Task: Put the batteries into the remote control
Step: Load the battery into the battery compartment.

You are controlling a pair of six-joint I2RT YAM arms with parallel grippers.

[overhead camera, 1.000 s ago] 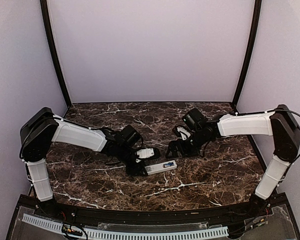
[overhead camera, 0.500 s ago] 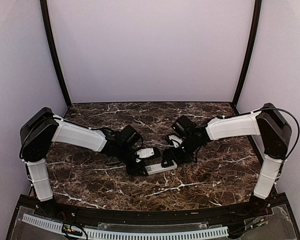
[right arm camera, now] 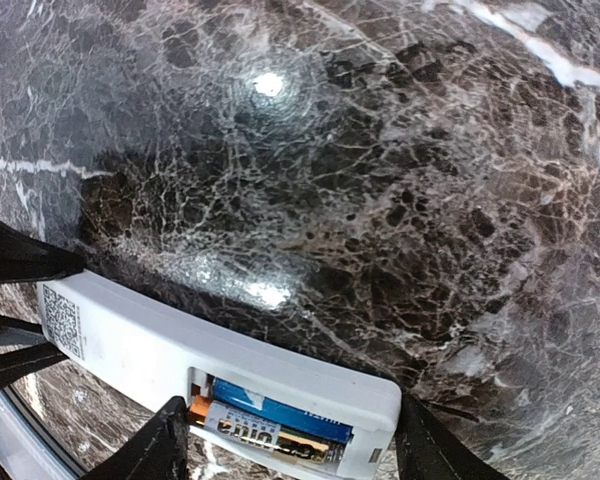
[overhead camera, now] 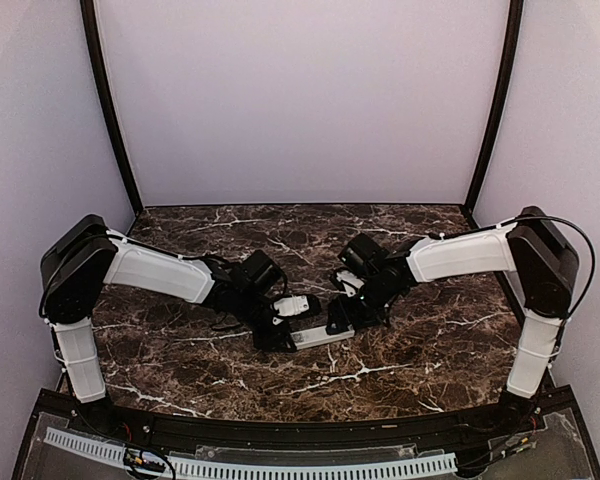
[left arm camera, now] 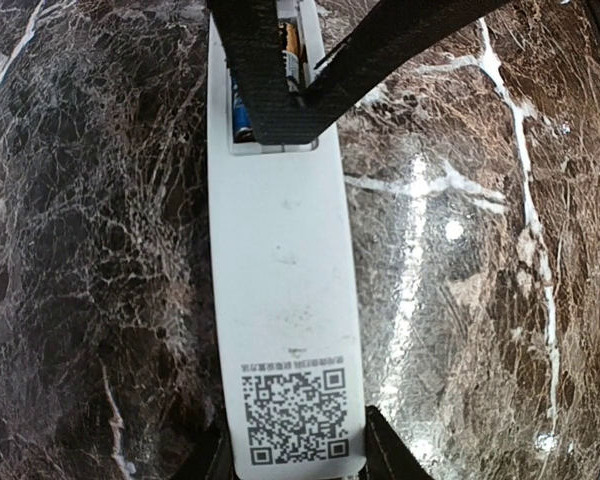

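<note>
Remote control (left arm camera: 285,300) lies back-up on the bench (left arm camera: 460,300), its coded end clamped between the left fingers (left arm camera: 215,462), which are mostly cropped. Right fingers (right arm camera: 155,445) stand spread astride the other end; whether they grip is unclear. Batteries (right arm camera: 280,403) sit between them in the recess (right arm camera: 202,386), partly hidden.

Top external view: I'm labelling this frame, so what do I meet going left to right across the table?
In order: left arm's shoulder → left gripper → remote control → right gripper → right arm's shoulder.
</note>
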